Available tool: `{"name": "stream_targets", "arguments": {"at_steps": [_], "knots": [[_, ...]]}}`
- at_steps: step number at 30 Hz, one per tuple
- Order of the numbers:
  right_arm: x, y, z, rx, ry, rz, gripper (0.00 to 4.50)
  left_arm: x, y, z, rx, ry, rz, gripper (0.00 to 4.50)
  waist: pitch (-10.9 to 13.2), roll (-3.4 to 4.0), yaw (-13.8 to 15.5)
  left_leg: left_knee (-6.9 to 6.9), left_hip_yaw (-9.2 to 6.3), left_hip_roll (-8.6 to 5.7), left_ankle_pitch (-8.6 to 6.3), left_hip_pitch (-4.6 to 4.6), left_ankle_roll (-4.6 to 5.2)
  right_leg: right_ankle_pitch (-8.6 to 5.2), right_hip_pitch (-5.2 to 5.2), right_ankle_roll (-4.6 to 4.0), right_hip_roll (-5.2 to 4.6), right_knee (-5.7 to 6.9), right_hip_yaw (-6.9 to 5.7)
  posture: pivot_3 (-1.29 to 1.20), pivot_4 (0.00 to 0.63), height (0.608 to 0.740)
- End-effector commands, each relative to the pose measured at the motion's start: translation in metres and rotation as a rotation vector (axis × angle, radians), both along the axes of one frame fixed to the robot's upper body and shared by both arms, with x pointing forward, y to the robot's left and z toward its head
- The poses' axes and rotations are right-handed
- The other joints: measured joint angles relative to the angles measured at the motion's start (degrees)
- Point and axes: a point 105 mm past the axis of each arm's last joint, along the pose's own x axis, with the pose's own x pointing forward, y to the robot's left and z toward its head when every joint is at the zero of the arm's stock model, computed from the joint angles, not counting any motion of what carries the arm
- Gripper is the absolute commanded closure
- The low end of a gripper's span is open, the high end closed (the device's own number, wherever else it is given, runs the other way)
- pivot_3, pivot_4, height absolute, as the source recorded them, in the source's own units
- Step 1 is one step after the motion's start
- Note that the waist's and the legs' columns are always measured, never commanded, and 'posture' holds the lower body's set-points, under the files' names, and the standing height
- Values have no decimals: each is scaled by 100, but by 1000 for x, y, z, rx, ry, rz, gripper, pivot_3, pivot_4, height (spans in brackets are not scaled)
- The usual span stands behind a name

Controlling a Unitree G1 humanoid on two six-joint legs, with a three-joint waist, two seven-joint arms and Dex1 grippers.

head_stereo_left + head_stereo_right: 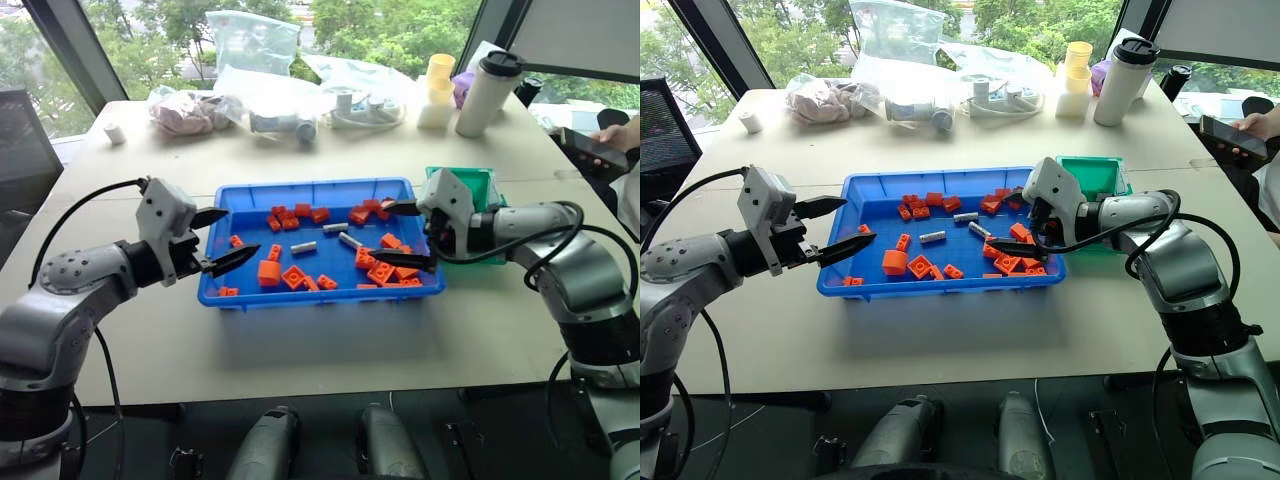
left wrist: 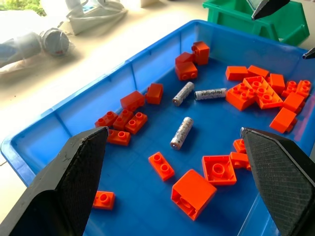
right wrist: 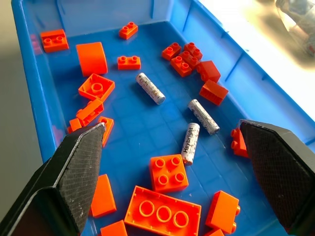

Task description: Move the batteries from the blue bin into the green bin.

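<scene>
Picking: the step in hand looks like the first grasp; no battery is out of the blue bin yet
Batteries: three lie loose on the bin floor among orange bricks; one apart toward the middle, two close together nearer the right tool, one of the pair lettered
Green bin: sits on the surface just beyond the blue bin's right end, behind the right tool
Right tool: jaws spread wide, holding nothing, poised over the bin's right end above the bricks
Left tool: jaws wide too, empty, hovering at the bin's left rim
Best target: probably the lettered battery, since it lies nearest the right tool and that arm is next to the green bin
Approach: come down with the fingers straddling the battery across its width, not along it
Risk: round cells roll and bricks crowd the pair; a brick could be pinched along with it
</scene>
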Motion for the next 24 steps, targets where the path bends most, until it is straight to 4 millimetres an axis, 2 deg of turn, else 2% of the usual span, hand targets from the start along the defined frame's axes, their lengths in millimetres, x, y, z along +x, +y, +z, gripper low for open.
{"name": "stream_targets", "arguments": {"at_steps": [1, 7, 10, 17, 24], "knots": [[4, 21, 8, -10, -50, 86, 16, -2, -1, 12, 16, -60, -1, 0, 0, 0, -30, -1, -1, 0, 0, 0, 0, 0, 0, 0, 0, 0, 0, 0, 150, 740], [20, 62, -10, -71, -54, 198, 16, -3, 5, 7, 48, -54, 16, 0, 0, 0, -84, -5, -1, -1, 5, -1, -8, 0, -6, 0, 3, 2, 0, 0, 150, 740], [42, 91, -34, -150, -69, 216, 16, -2, 7, 14, 60, -78, 26, 0, 0, -1, -129, -5, 1, -1, 9, 0, -15, 2, -9, -2, 10, 6, 3, 0, 150, 740], [64, 115, -53, -162, -24, 191, 16, -8, 11, 13, 67, -73, 49, 0, 0, -1, -119, -9, -1, -2, 21, -4, -39, 2, -14, -4, 15, 2, 7, 0, 150, 740], [70, 113, -73, -229, 21, 176, 16, -10, 8, 13, 57, -74, 50, 0, 0, 0, -120, -10, -4, -1, 21, -2, -39, 2, -16, -4, 19, 9, 7, 0, 150, 740]]}}
